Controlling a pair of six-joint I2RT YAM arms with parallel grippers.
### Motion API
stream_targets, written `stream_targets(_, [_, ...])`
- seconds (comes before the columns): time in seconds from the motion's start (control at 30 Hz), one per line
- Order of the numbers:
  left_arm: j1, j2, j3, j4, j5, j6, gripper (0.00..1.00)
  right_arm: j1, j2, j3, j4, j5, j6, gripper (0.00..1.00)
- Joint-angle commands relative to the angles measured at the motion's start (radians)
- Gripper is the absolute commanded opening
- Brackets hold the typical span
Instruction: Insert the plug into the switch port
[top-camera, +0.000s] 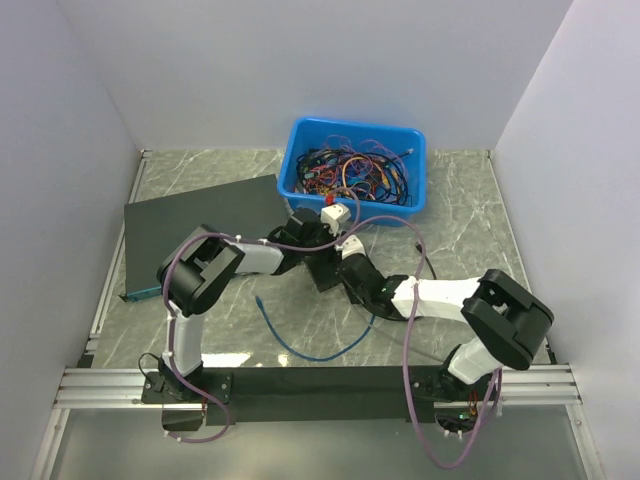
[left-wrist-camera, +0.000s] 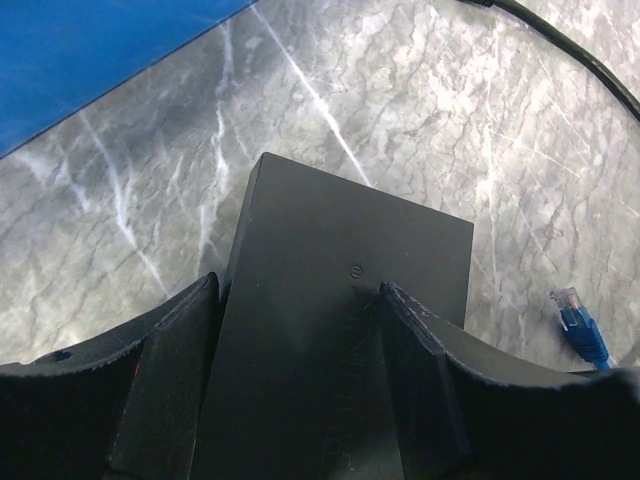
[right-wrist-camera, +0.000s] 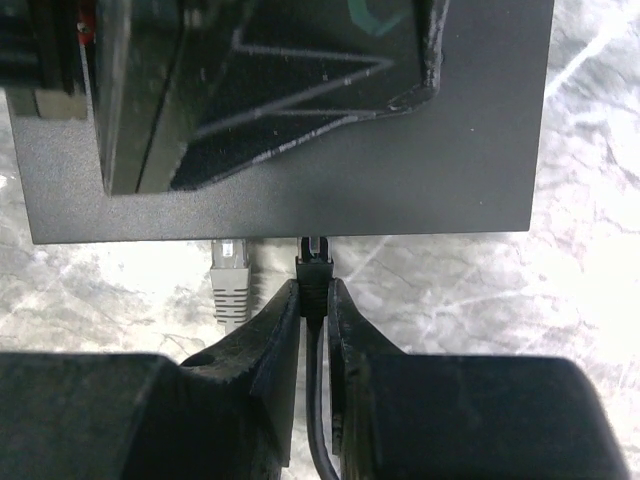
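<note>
Small clear plastic plug (left-wrist-camera: 566, 298) on thin blue cable (top-camera: 300, 350) lies loose on grey marble table (left-wrist-camera: 450, 100), near-left of small flat black rectangular box (left-wrist-camera: 350, 230), outside both prs of jaws; right gripper (right-wrist-camera: 313, 292) is pinched tight on thin black cable's connector (right-wrist-camera: 313, 265) at box's near edge, just right of a grey plug (right-wrist-camera: 229, 275); left gripper (left-wrist-camera: 300, 290) jaws stand apart w/ box between them; can't tell if they clamp it.

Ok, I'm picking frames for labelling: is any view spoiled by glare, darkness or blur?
Top view: even light, soft shadows, sharp. Left wrist: switch top nearly black, little detail; blue plug crisp. Right wrist: table glares white on both sides; black connector between the fingers dark but readable.
</note>
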Motion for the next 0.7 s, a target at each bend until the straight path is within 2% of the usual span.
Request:
stream_targets(0.0, [-0.221, 0.074, -0.020, -0.344, 0.467, -0.076, 0.66, -0.039, -0.063, 0.039, 0.530, 0.109, 0.038, 0.00])
stream_targets(0.23, [-0.191, 0.101, 0.062, -0.445, 0.441, -0.025, 0.66, -0.030, -0.116, -0.035, 0.476, 0.144, 0.112, 0.00])
stream_targets(0.67, [-0.122, 0.055, 0.143, -0.646, 0.209, 0.036, 0.73, -0.018, -0.182, -0.050, 0.424, 0.163, 0.163, 0.00])
